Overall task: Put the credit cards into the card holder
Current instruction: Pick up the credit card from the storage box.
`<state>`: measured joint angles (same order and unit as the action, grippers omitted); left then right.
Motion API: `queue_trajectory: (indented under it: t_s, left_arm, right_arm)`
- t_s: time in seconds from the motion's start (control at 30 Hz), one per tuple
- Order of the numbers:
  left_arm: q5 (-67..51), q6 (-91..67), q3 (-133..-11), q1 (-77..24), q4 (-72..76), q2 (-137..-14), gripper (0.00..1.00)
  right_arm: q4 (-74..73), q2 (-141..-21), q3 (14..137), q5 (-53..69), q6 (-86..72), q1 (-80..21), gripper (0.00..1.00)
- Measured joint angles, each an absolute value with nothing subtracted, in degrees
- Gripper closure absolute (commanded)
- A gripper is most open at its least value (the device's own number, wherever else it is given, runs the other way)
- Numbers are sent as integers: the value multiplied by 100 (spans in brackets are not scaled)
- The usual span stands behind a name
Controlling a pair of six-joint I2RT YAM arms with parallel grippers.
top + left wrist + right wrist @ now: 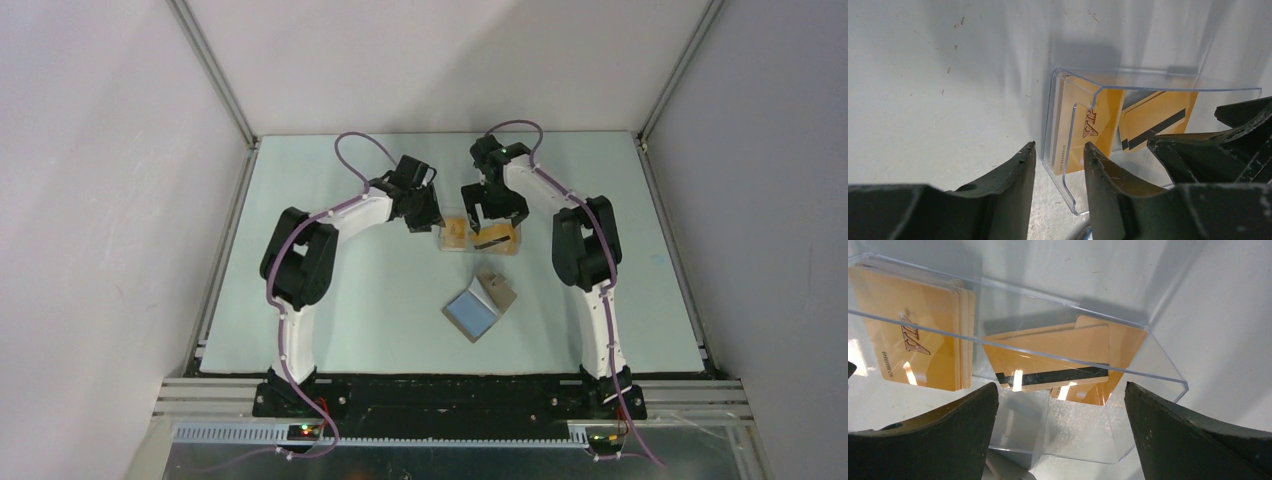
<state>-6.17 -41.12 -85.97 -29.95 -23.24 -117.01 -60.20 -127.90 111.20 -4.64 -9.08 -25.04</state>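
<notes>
Only the overhead view shows us the flat grey card holder, lying open nearer the bases. Our wrist views show glossy orange-gold credit cards inside a clear plastic box. The left gripper is narrowly parted astride the box's end wall, and the right gripper is spread wide.

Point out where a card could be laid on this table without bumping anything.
Bare table between the left arm and the card holder, and right of the right arm. Crowded where the left claw and right claw meet at the clear box of credit cards.
</notes>
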Motion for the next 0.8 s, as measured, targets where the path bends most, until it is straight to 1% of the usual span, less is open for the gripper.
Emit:
queue_trajectory:
  t_s: [0.23, 0.43, 0.7, 0.8]
  left_arm:
    - [-642, -4115, -8597, -2998, -2327, -11703, 61]
    - [-674, -4112, -8597, -2998, -2324, -11705, 63]
    - [-775, -4110, -8597, -3000, -2324, -11714, 65]
    - [-792, -4108, -8597, -3000, -2324, -11714, 65]
  right_arm:
    - [-6073, -12910, 11122, -231, -816, -2517, 1]
    - [-6289, -13246, 11187, -189, -781, -2532, 1]
    - [-6493, -13375, 11380, -283, -775, -2550, 1]
    - [-6504, -13415, 11413, -362, -760, -2563, 5]
